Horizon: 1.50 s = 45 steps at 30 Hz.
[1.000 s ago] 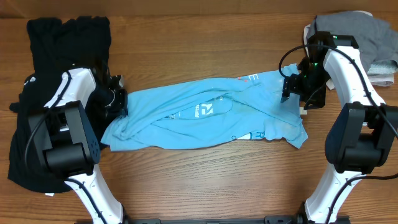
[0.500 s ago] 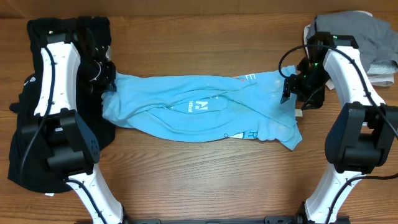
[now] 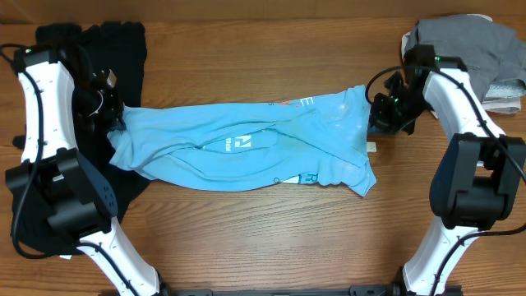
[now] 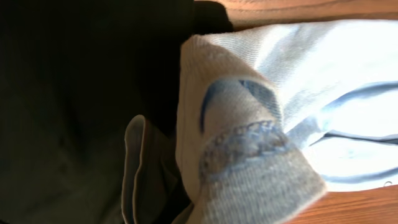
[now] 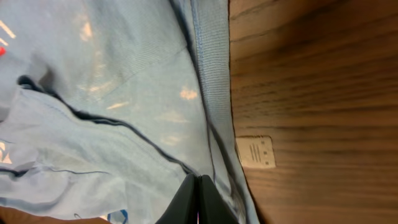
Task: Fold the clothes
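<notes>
Right gripper (image 5: 199, 182) pinching T-shirt (image 3: 246, 156) (jaws closed)

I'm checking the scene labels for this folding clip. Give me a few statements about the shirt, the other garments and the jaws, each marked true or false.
1. The light blue T-shirt lies stretched across the brown wooden table between the two arms. True.
2. The pile of grey fabric garments sits at the left. False: it is in the far right corner; the large black garment is at the left.
3. The left gripper has its jaws open over bare wood. False: they are shut on the shirt's left end.
4. A small white label lies on the wood beside the shirt's right edge. True.
</notes>
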Each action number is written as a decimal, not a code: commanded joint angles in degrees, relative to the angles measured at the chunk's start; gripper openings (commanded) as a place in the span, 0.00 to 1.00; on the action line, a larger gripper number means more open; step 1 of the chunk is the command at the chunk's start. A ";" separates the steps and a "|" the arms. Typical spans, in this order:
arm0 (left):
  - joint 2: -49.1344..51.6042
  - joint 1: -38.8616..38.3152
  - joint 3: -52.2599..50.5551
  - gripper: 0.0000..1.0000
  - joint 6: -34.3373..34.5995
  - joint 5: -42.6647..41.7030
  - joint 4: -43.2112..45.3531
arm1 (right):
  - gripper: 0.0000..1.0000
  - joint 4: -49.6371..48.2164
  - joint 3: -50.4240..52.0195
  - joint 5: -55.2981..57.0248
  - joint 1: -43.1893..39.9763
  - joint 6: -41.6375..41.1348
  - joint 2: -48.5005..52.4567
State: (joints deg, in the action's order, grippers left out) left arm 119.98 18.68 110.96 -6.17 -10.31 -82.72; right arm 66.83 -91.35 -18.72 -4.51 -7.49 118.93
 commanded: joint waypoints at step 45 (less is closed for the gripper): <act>4.42 -40.57 1.31 0.20 14.12 -2.03 14.08 | 0.04 -7.63 5.90 -6.86 1.88 -1.03 -2.14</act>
State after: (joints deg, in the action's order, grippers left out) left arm 124.31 -20.47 111.07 6.68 -10.98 -69.36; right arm 59.48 -85.69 -25.26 -2.59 -8.36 118.87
